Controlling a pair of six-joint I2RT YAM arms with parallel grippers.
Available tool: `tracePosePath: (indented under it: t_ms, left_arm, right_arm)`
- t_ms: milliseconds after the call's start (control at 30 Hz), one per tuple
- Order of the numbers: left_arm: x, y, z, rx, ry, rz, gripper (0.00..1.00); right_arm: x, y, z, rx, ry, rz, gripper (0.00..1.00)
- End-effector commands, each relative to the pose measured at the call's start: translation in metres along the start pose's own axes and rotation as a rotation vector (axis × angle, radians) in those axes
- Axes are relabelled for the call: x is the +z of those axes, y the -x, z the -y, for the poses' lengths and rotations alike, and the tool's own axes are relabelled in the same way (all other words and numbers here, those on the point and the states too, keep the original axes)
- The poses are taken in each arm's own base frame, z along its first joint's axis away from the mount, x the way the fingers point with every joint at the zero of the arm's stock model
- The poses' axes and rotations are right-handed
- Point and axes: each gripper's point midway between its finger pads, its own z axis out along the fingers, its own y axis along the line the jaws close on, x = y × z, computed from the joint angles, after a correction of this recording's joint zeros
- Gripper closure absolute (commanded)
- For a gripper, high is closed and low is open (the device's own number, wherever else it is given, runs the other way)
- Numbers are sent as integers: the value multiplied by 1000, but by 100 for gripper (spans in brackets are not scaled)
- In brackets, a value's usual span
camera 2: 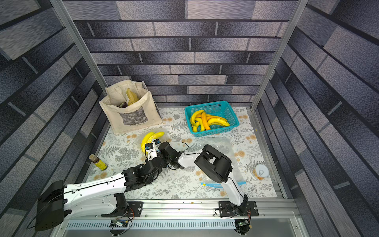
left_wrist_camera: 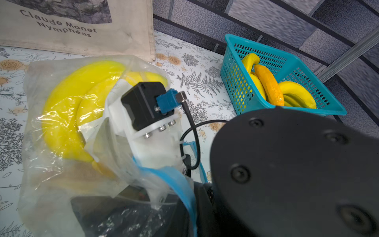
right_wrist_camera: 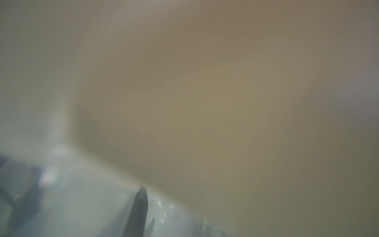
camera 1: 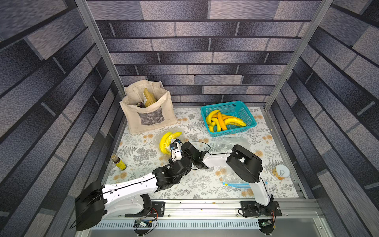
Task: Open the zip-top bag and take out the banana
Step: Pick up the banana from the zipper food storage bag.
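Ines: Rail [camera 1: 205, 205] along the bottom edge first, in a top view. Both arm bases are bolted to it, and the left arm [camera 1: 127, 184] and right arm [camera 1: 215, 159] meet at mid-frame.

Omar: Over what?

Ines: Over the zip-top bag [camera 1: 157, 141], which lies on the floral tabletop [camera 1: 143, 160] just below the tote [camera 1: 147, 117]. Yellow bananas [camera 1: 165, 140] sit inside it. To their upper right stands a teal basket [camera 1: 233, 129] holding more fruit (well apart from the bag).

Omar: And the left wrist view?

Ines: Bananas fill the left half behind clear film. The right arm's wrist camera [left_wrist_camera: 143, 104] sits at the bag's mouth, whose blue zip strip [left_wrist_camera: 182, 188] runs toward the lower centre. The left gripper [left_wrist_camera: 123, 213] is a dark shape at the bottom edge under the film, clenched on the bag's mouth edge.

Omar: Right wrist view?

Ines: Mostly blur. A brownish-yellow mass covers the centre and right, too close to name. At lower left the right gripper [right_wrist_camera: 88, 182] shows one dark finger [right_wrist_camera: 140, 209] clearly and a vaguer dark shape further left. They stand spread, with only pale film between them, grasping nothing I can make out.
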Motion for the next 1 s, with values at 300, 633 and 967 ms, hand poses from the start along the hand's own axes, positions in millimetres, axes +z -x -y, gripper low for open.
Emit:
tracePosePath:
  t_ms: [300, 633, 967]
  left_arm:
    - [-7, -1, 14, -100, -96, 7, 87]
    - [-32, 21, -26, -66, 19, 53, 25]
    - [-66, 45, -81, -172, 21, 122, 32]
  right_arm:
    - [35, 15, -4, -71, -3, 28, 55]
    - [28, 26, -15, -59, 118, 119, 82]
    - [55, 15, -13, -55, 124, -12, 45]
